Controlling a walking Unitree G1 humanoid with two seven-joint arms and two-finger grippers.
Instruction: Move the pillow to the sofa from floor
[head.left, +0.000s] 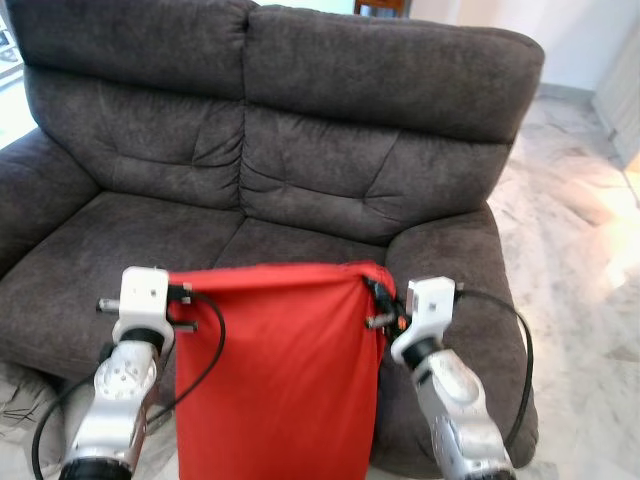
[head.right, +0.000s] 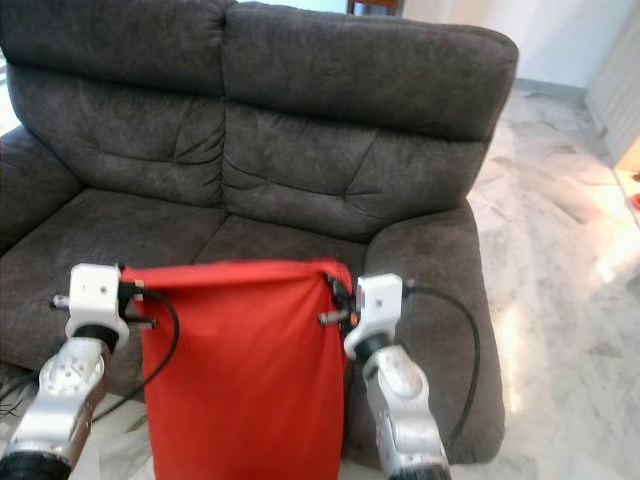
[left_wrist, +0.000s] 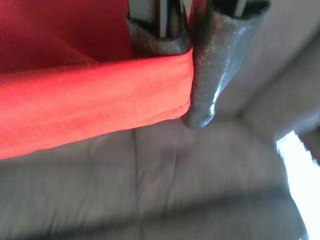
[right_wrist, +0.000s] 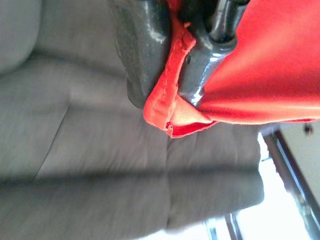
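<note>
head views: red pillow (head.left: 275, 370) hangs flat between both grippers, in front of the grey sofa (head.left: 330, 150) seat. left wrist: left gripper (left_wrist: 187, 50) clamped on top corner hem. right wrist: right gripper (right_wrist: 172, 75) pinching other corner. soft, light, floppy; keep corner holds.

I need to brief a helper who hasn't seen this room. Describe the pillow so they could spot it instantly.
Start at the large dark grey fabric two-seat sofa on the pale marble floor. Directly before its seat hangs a flat, bright red cloth pillow, pinched at its top corners by the left gripper and right gripper. It is the sole red item against grey upholstery.
</note>
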